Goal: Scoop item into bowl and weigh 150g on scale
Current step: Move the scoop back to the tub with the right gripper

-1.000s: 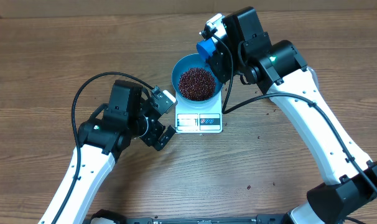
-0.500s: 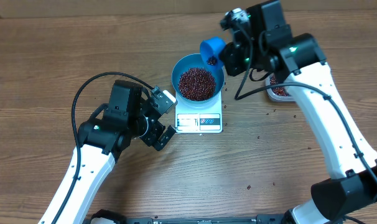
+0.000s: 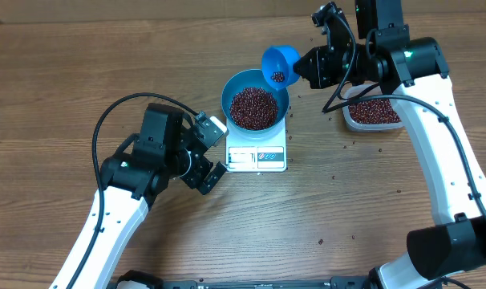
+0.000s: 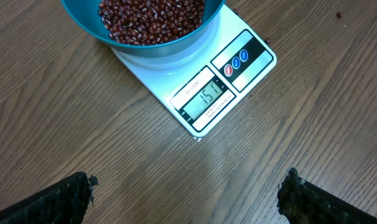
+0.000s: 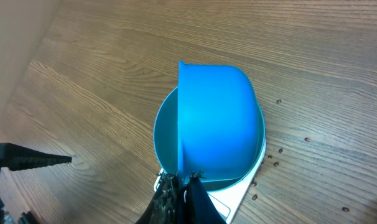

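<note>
Beside the bowl (image 3: pixel 233 85) of beans (image 3: pixel 253 108) on the scale (image 3: pixel 257 158), the right gripper (image 3: pixel 303 68) clamps its jaws on the scoop (image 3: pixel 280 64), the left gripper (image 3: pixel 212 152) hangs with jaws wide; dosing seems nearly done, so the next move likely calls for reading the display (image 4: pixel 207 99).

You're at a robot lab bench rather than a kitchen, two white-and-black robot arms (image 3: pixel 435 160) at a wood-grain table (image 3: pixel 50 72), black cable (image 3: pixel 143 95) looping loose, a kitchen scale (image 3: pixel 257 156), blue bowl (image 3: pixel 227 92), scoop (image 3: pixel 279 63) and tub (image 3: pixel 350 120) of beans (image 3: pixel 375 111) laid out as test props.
</note>
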You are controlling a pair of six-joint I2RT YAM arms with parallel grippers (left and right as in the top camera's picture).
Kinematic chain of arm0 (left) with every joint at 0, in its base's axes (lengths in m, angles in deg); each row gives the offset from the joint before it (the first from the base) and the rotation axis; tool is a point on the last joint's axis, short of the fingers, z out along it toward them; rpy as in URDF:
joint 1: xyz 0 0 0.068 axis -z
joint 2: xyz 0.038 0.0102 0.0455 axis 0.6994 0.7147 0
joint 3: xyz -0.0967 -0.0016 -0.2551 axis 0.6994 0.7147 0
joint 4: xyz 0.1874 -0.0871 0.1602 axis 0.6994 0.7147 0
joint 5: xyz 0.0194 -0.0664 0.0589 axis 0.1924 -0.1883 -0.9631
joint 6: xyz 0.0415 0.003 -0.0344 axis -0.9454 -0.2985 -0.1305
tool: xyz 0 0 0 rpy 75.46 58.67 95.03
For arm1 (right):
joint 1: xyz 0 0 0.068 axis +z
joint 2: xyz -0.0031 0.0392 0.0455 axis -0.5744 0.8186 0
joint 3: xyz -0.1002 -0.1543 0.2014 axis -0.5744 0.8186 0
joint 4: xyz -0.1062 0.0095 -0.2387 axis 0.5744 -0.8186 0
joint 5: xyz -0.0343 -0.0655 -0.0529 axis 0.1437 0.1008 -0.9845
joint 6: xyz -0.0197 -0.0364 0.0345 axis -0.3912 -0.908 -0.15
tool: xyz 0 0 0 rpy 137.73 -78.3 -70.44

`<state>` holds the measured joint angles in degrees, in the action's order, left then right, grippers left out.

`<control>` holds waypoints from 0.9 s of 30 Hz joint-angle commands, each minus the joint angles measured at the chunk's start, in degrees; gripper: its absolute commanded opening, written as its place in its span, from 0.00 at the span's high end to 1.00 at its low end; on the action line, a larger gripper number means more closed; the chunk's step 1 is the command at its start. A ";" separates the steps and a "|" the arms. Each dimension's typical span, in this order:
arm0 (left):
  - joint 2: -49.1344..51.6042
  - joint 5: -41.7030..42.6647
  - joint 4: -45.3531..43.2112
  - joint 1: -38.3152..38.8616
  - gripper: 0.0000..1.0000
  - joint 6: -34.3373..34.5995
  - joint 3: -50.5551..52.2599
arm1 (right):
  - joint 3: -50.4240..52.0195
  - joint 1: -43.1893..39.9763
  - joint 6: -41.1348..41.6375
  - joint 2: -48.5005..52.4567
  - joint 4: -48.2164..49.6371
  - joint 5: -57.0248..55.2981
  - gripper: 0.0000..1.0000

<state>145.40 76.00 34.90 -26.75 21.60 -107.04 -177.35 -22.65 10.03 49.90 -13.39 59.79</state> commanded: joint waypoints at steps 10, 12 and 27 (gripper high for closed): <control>0.17 1.09 -0.20 0.39 0.00 0.59 0.17 | -1.33 -1.97 0.46 -0.83 0.15 6.19 0.96; 0.17 1.09 -0.20 0.39 0.01 0.59 0.17 | -1.33 -3.58 1.49 -0.83 0.09 7.65 0.96; 0.17 1.09 -0.20 0.39 0.00 0.59 0.17 | -1.33 -14.80 1.66 -0.85 -2.60 8.09 0.96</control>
<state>145.40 76.00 34.90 -26.75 21.60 -107.04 -177.35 -33.67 11.54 49.90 -15.45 69.41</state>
